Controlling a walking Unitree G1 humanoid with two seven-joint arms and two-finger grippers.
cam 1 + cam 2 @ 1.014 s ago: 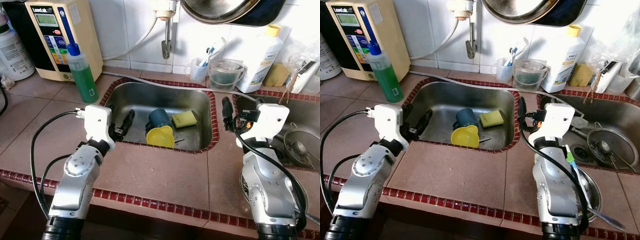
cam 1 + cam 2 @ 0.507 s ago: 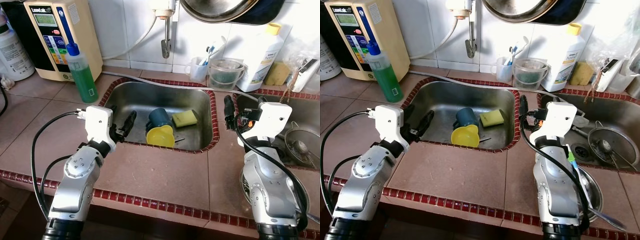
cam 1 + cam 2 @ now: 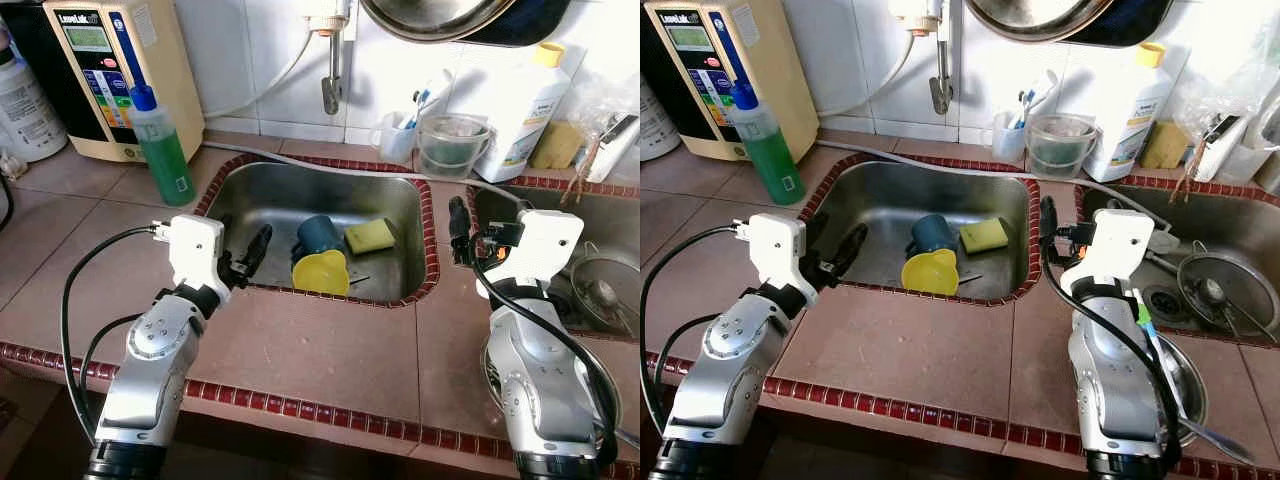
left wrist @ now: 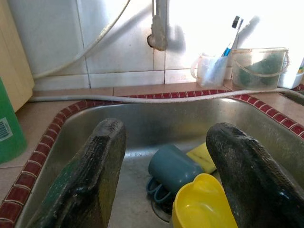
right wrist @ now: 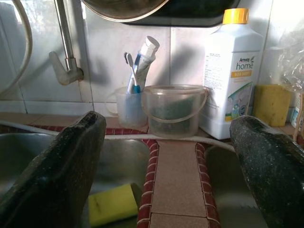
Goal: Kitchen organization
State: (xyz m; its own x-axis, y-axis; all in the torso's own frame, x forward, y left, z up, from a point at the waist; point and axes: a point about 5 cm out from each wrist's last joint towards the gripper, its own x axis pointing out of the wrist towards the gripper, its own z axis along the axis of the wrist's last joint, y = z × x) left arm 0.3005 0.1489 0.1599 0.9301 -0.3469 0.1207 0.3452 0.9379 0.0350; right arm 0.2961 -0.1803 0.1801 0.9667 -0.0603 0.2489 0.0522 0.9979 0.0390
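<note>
Our left gripper hangs over the sink's near-left rim, fingers spread and empty, the nearer arm. The blue mug lies tipped just beyond it, mouth toward us, touching the yellow cup; a sponge sits beside them. Our right gripper, also spread, hovers over the divider.

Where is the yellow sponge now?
The yellow sponge lies in the left sink, toward its right side, just beside the blue mug.

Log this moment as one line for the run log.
left gripper: open, at left sink near rim | right gripper: open, over divider between sinks | in sink: blue mug, yellow cup, sponge | nothing held
</note>
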